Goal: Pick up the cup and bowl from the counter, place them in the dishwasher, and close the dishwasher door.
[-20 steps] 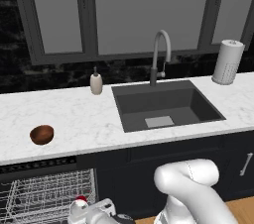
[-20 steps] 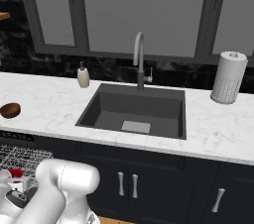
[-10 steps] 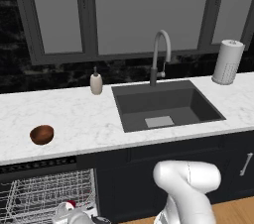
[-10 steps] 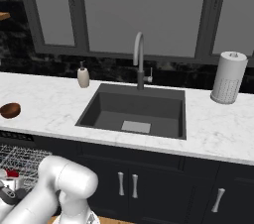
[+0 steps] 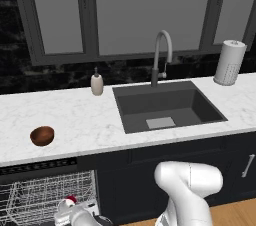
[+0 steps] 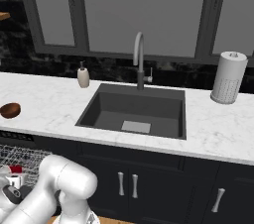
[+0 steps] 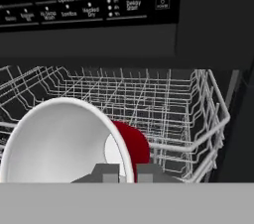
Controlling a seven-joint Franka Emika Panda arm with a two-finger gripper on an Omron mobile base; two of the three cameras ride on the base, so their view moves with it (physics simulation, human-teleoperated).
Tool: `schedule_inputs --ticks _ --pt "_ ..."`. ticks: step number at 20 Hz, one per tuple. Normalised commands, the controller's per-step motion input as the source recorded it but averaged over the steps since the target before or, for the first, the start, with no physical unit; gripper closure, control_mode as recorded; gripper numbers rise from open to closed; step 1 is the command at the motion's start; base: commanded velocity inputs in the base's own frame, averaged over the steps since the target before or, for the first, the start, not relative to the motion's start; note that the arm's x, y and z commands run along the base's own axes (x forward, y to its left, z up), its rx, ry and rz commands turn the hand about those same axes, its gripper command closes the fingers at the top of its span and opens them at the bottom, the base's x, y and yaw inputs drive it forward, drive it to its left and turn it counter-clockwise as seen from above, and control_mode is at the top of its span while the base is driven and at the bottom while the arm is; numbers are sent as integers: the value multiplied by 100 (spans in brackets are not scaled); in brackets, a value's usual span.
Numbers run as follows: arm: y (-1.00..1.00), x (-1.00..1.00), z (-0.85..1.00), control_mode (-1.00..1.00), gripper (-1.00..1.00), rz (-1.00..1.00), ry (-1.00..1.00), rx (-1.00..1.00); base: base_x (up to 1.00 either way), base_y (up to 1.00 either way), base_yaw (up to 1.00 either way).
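Now holding the cup (image 7: 74, 141) in the gripper (image 7: 121, 172), tipped on its side, low at the dishwasher (image 7: 89, 15) rack (image 7: 163, 104). Could snag on the wire rim (image 7: 218, 119) or roll off the tines if let go too high. Plenty of open basket behind. Bowl (image 5: 42, 135) waiting on the counter (image 5: 80, 120).

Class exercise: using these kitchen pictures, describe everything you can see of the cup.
The cup is small and red outside, with a white rim and pale interior. In the hand view it lies tipped on its side, its mouth facing the camera, held at the tool, whose fingertips close on its wall. It hangs in front of the dishwasher's white wire rack. In the left base view a bit of red shows low by the rack.
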Motion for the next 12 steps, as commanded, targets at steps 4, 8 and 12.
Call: schedule_inputs --ticks 4,8,12 --pt "0 -28 47 -100 100 0 -13 -1 0 0 0" --pt "0 -3 41 -100 100 0 -26 -1 0 0 0" --pt "0 35 -1 -100 100 0 -15 -3 0 0 0"
